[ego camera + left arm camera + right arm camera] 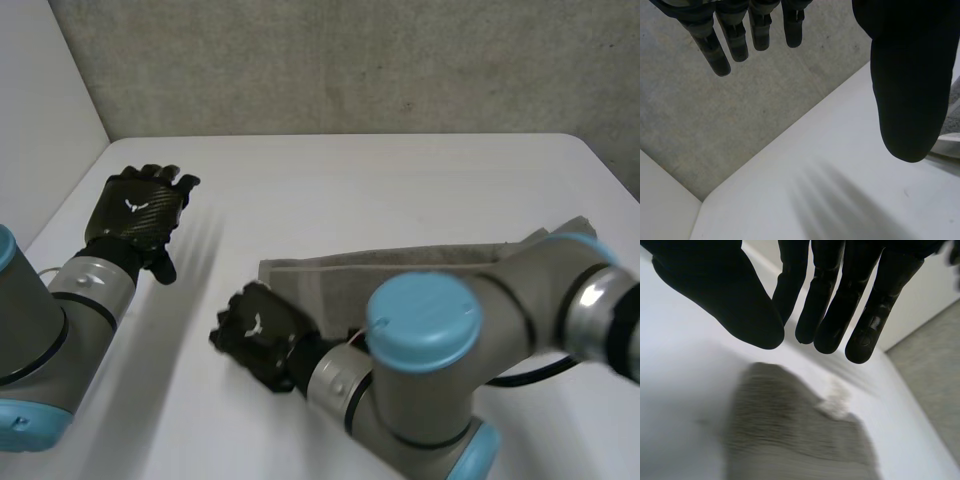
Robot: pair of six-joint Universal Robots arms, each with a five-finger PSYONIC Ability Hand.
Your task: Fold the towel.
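A grey towel lies in a long folded strip across the right half of the white table, and my right arm hides much of it. My right hand hovers at the towel's near left corner with its fingers curled in towards the thumb. In the right wrist view that hand has nothing between thumb and fingers, and the towel corner lies just below the fingertips, apart from them. My left hand floats over the table's left side, away from the towel. Its fingers are straight and spread.
A white panel borders the table on the left. A grey rough wall stands behind it. The table's rounded far right corner lies beyond the towel. Bare tabletop stretches between the two hands and behind the towel.
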